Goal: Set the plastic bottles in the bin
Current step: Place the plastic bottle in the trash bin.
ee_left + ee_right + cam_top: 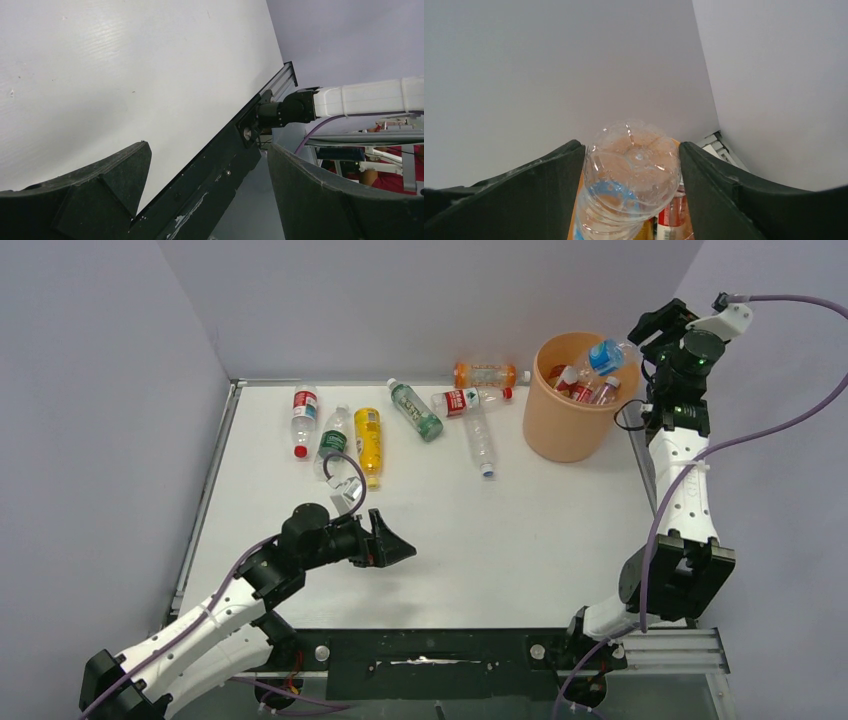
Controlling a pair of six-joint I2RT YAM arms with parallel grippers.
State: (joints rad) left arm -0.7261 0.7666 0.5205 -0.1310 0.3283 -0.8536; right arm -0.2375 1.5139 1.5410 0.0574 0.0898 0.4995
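Note:
My right gripper [638, 344] hangs over the far right side of the peach-orange bin [548, 430]. It is letting go of a clear plastic bottle with a blue label [605, 356]. In the right wrist view that bottle's base [636, 167] fills the gap between both fingers, neck pointing down into the bin. Red-labelled bottles [577, 386] lie inside the bin. Several more bottles lie along the table's back: red-labelled [303, 413], green-labelled [333, 441], yellow [368, 434], green [416, 410], orange [488, 374] and clear [481, 443]. My left gripper [398, 537] hovers open and empty, low at mid-table [207, 145].
The white table [520, 530] has a black rail [210, 175] along its near edge and metal rails at the left and right sides. Grey walls enclose the back and sides. The right arm's white links [685, 485] rise beside the bin.

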